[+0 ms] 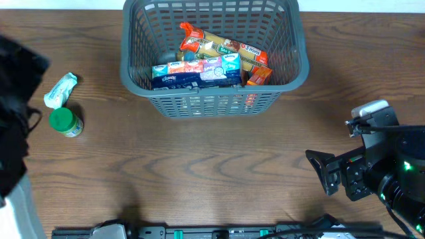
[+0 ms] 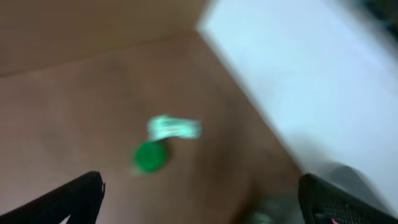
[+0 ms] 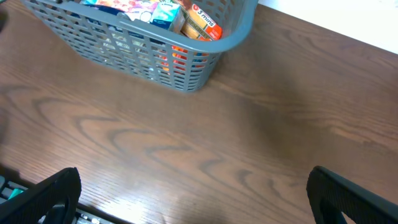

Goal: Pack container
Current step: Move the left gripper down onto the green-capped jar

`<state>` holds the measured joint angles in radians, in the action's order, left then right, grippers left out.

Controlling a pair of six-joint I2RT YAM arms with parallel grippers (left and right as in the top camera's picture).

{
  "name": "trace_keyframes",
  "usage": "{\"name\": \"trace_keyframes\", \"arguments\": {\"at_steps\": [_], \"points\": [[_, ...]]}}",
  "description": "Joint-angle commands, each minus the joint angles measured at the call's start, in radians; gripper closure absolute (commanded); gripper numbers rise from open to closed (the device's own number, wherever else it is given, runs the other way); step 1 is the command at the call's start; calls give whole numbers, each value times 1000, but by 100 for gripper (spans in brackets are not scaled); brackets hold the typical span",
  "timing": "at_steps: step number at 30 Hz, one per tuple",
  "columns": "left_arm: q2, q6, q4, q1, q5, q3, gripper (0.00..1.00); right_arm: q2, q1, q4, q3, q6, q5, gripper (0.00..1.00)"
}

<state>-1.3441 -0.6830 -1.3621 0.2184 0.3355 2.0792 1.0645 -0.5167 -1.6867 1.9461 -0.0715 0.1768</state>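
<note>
The dark grey-blue lattice container (image 1: 292, 70) stands at the back middle of the table, holding a blue tissue box (image 1: 196, 73), orange snack packs (image 1: 226, 48) and other groceries. It also shows in the right wrist view (image 3: 199, 68). A green-capped jar (image 1: 65, 123) and a white-green pouch (image 1: 61, 89) lie at the left; both show blurred in the left wrist view, the jar (image 2: 149, 157) below the pouch (image 2: 175, 128). My left gripper (image 2: 199, 199) is open and empty above them. My right gripper (image 3: 196, 199) is open and empty over bare table at the right.
The right arm (image 1: 378, 166) sits at the table's right front. The left arm is a dark blurred mass (image 1: 13, 119) at the left edge. A black rail (image 1: 199, 232) runs along the front edge. A white surface (image 2: 323, 81) borders the table.
</note>
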Motion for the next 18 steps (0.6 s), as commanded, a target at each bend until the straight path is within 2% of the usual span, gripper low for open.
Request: {"name": "trace_keyframes", "arguments": {"at_steps": [1, 7, 10, 13, 18], "points": [[-88, -45, -56, 88, 27, -32, 1, 0, -8, -2, 0, 6, 10, 1], [-208, -166, -130, 126, 13, -90, 1, 0, -8, -2, 0, 6, 10, 1], [-267, -183, -128, 126, 5, -159, 2, 0, -8, -2, 0, 6, 10, 1], [-305, -186, -68, 127, -29, -256, 2, 0, -8, -2, 0, 6, 10, 1], [-317, -179, 114, 157, -120, -464, 2, 0, -8, -2, 0, 6, 10, 1]]}}
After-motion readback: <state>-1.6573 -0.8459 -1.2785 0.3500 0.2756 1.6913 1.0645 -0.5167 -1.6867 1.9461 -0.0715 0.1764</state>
